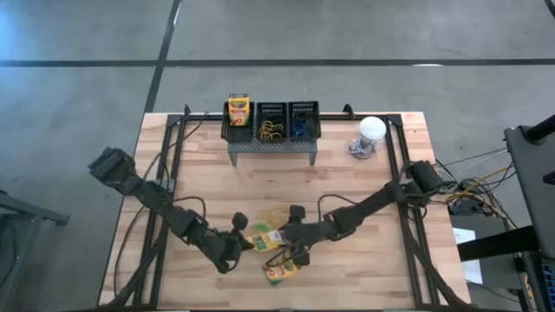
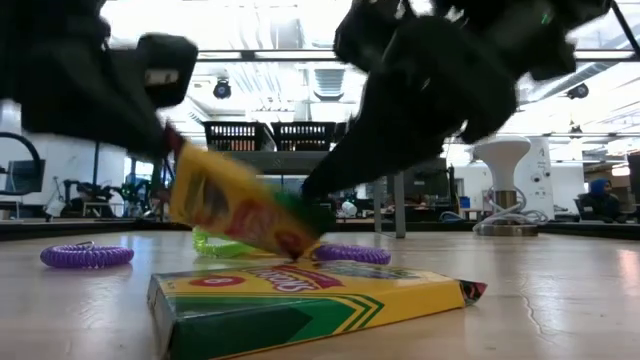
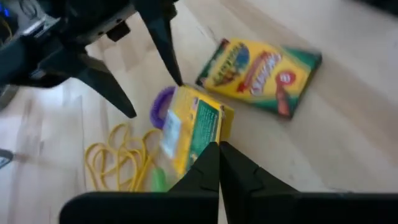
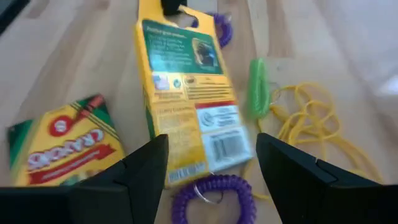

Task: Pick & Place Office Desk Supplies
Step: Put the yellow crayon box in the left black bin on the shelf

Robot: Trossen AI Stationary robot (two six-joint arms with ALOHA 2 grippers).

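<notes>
A yellow-and-green crayon box (image 1: 264, 237) is tilted between my two grippers near the table's near edge. My left gripper (image 1: 245, 241) is shut on its raised end. My right gripper (image 4: 211, 168) is open, its fingers on either side of the box's lower end (image 4: 193, 155); I cannot tell whether they touch it. A second crayon box (image 1: 279, 271) lies flat on the table, nearer the near edge. Purple loops (image 4: 214, 190), a green loop (image 4: 258, 87) and yellow loops (image 4: 311, 124) lie around the boxes. Three black mesh bins (image 1: 271, 120) sit on the stand; the left one holds a crayon box (image 1: 238, 110). My left gripper pinches the crayon box by its raised end (image 3: 202, 146) between two shut fingers, coming from the table's left. The box slants down from the hold toward the right, its lower end (image 2: 295, 238) close to the table beside a purple loop (image 2: 350, 254).
The grey perforated stand (image 1: 270, 149) stands at the far middle of the table. A white ball-like object with a cable (image 1: 371, 130) sits far right. Another purple loop (image 2: 87, 256) lies left of the boxes. Black frame rails (image 1: 169, 165) run along both sides.
</notes>
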